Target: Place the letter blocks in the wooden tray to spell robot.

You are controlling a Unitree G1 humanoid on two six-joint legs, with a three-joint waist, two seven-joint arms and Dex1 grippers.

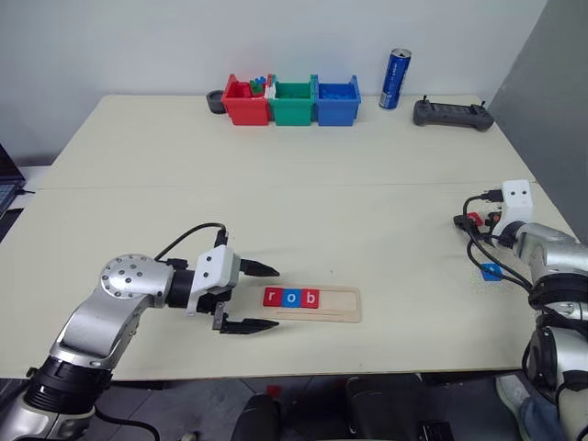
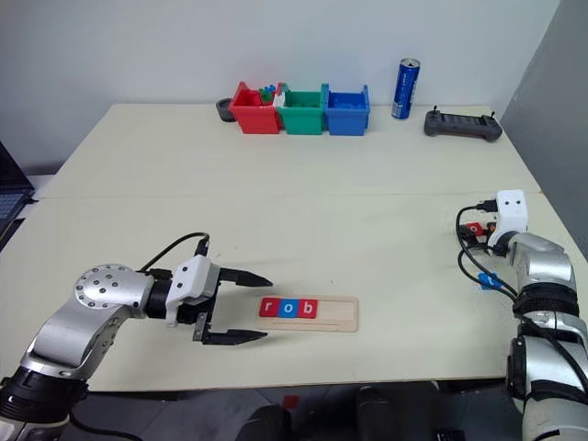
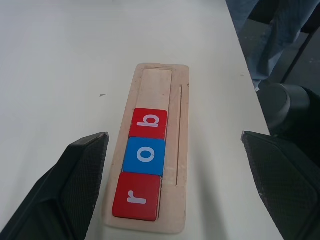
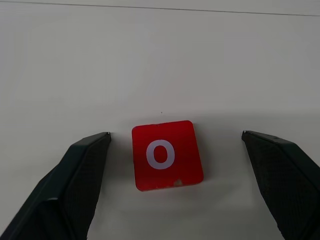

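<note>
A wide cream table [image 1: 303, 184] was set against a plain pale wall [image 1: 184, 37], with a thin seam [image 1: 276, 186] seen running across its top. A darker grey wall panel [image 1: 551, 73] was seen at the right. Along the far edge, a red bin [image 1: 244, 108], a green bin [image 1: 293, 104] and a blue bin [image 1: 337, 103] were lined up touching, with a small dark round object [image 1: 216, 101] just beside the red one. A blue can [image 1: 395, 79] was stood upright near a black controller [image 1: 452, 114]. A dark floor [image 1: 184, 404] was glimpsed below the near edge. Lighting was even and soft.
</note>
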